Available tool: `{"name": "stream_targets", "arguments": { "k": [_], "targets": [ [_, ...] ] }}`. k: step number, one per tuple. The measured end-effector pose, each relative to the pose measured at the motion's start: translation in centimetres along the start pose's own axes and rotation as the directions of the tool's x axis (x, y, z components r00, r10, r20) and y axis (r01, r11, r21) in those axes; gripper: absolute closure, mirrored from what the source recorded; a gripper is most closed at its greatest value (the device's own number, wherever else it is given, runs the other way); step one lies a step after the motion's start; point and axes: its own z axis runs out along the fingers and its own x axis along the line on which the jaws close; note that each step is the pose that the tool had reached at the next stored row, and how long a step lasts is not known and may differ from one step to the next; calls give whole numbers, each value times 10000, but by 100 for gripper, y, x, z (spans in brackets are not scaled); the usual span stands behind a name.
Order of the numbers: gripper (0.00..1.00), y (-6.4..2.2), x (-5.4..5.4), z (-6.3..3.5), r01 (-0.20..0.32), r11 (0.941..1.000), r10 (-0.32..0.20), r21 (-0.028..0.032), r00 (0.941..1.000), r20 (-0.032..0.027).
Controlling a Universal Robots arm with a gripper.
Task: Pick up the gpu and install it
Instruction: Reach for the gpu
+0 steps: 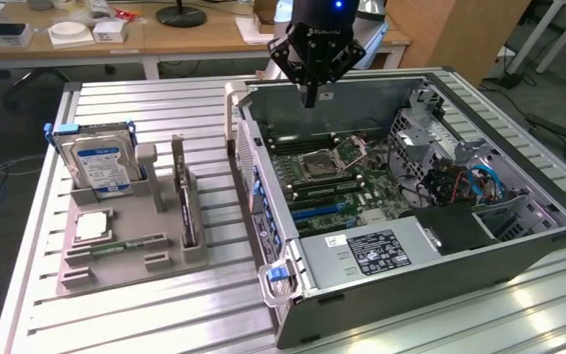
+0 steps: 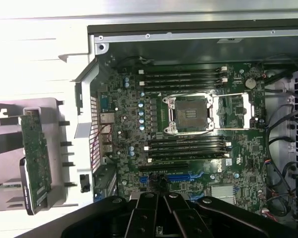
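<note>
- End effector [image 1: 309,94]: clenched, its fingers pressed together with nothing between them. It hangs above the open inside of the computer case [image 1: 430,291], well apart from the gpu.
- Gpu [image 1: 186,210]: a thin dark card standing on its edge in a slot of the grey holder [image 1: 141,221], on the side of the holder nearest the case.
- The holder sits on the slatted metal worktop [image 1: 165,310], to the exterior view's left of the case, and carries three more things.
  - A hard drive [image 1: 101,166] with a blue-and-white label stands upright in the far pocket.
  - A square silver chip [image 1: 91,225] lies flat in a shallow recess.
  - A narrow green memory stick [image 1: 121,247] lies along the near edge.
- The case lies on its side with the cover off.
- Inside it, the green motherboard [image 1: 347,188] faces up, its processor socket [image 1: 323,161] has the frame flipped open, and long slots lie on either side of the socket.
- A silver box with a black label [image 1: 347,254] fills the case's near corner.
- Red and blue cables [image 1: 470,181] run beside a metal cage at the exterior view's right.
</note>
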Motion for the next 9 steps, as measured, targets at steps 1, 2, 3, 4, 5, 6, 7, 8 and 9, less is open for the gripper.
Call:
{"name": "stream_targets", "arguments": {
  "k": [1, 2, 3, 4, 5, 6, 7, 8, 9],
  "targets": [
    [90, -1, 12, 0, 1, 10000, -1, 0, 10000, 0],
    [90, -2, 22, 0, 0, 10000, 0, -1, 10000, 1],
    [90, -3, 34, -1, 1, 10000, -1, 0, 10000, 0],
    [90, -4, 48, -2, 1, 10000, -1, 1, 10000, -1],
    [90, -5, 62, -2, 1, 10000, -1, 0, 10000, 0],
    [90, -7, 80, -2, 2, 10000, -2, 0, 10000, 0],
    [90, -8, 100, -3, 2, 10000, -2, 0, 10000, 0],
    [90, -10, 119, -3, 1, 10000, -1, 0, 10000, 0],
    [90, -11, 138, -4, 1, 10000, -1, 0, 10000, 0]
  ]
}}
